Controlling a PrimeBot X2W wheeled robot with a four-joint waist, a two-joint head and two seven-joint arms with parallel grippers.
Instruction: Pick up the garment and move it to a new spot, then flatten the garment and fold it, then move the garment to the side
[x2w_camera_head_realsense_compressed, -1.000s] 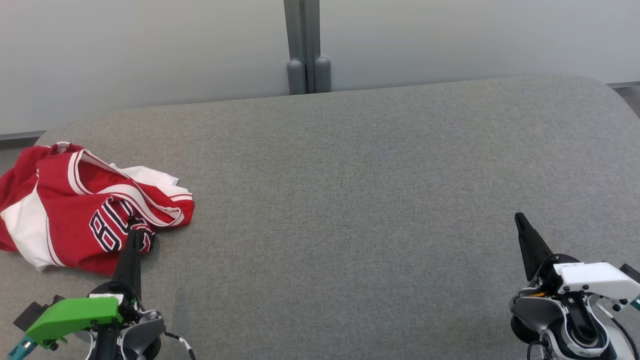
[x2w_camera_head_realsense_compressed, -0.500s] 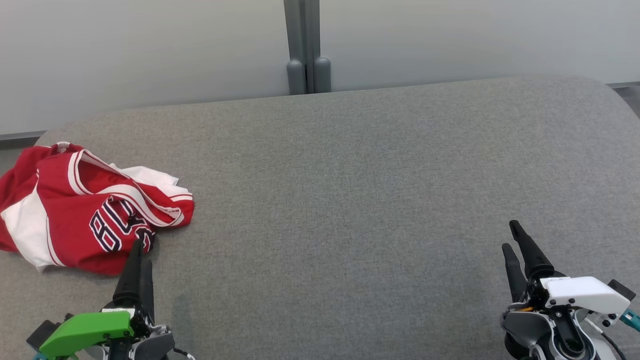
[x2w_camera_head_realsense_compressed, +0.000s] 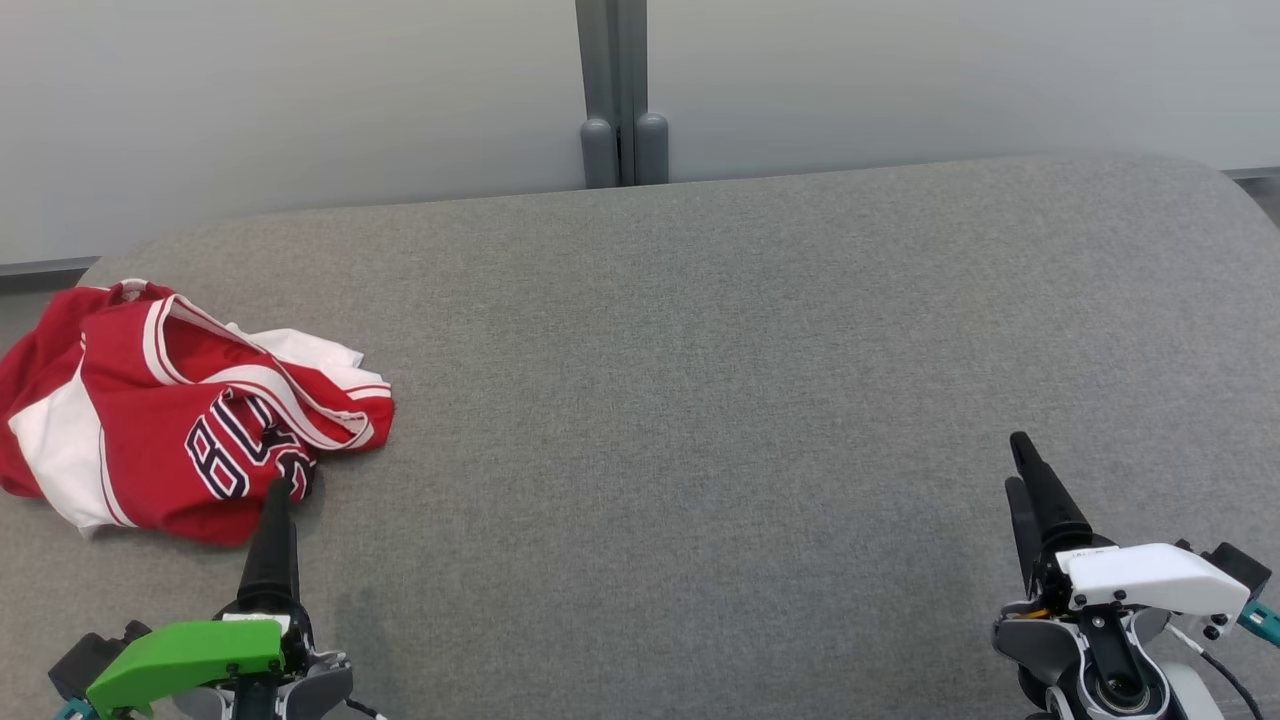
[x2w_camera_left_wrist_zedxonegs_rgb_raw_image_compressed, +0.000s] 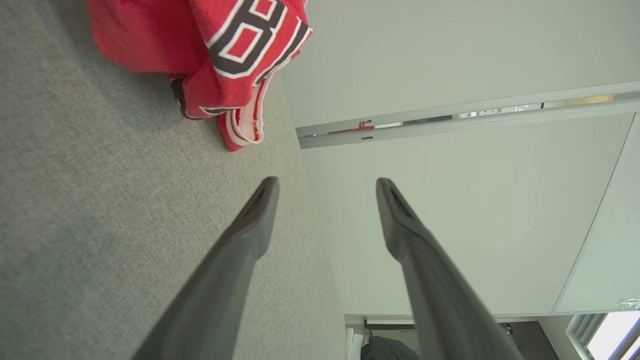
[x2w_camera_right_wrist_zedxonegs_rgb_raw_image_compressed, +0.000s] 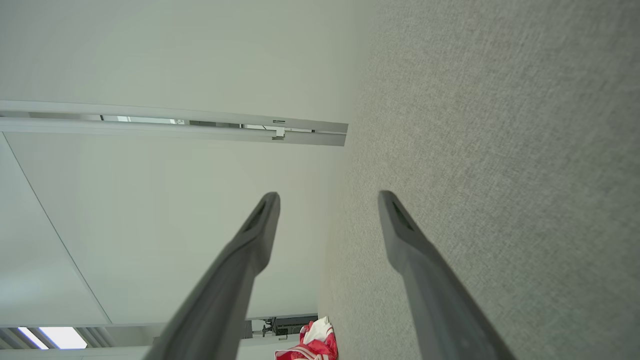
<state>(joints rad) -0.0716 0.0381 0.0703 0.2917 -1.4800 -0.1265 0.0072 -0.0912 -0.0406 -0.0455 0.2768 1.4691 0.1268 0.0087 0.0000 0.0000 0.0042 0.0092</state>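
The garment (x2w_camera_head_realsense_compressed: 150, 420), a red and white jersey with dark numbers, lies crumpled on the left part of the grey fabric-covered table (x2w_camera_head_realsense_compressed: 700, 350). My left gripper (x2w_camera_head_realsense_compressed: 277, 492) stands open just short of the garment's near edge, holding nothing. In the left wrist view the left gripper (x2w_camera_left_wrist_zedxonegs_rgb_raw_image_compressed: 327, 182) has its fingers spread, and the garment (x2w_camera_left_wrist_zedxonegs_rgb_raw_image_compressed: 225, 50) lies ahead and to one side, apart from the tips. Far off at the lower right, my right gripper (x2w_camera_head_realsense_compressed: 1015, 460) is open over bare table. The right wrist view shows the right gripper (x2w_camera_right_wrist_zedxonegs_rgb_raw_image_compressed: 328, 196) empty, with the garment (x2w_camera_right_wrist_zedxonegs_rgb_raw_image_compressed: 312, 345) small in the distance.
Pale wall panels run behind the table's far edge, with a grey post (x2w_camera_head_realsense_compressed: 620, 100) at the middle. The table's rounded corners fall away at the far left and far right. Bare grey surface stretches between the two grippers.
Both grippers have gone from shut to open. The left fingertips have stayed about where they were, by the garment's near edge. The garment has not moved; the head view has shifted slightly.
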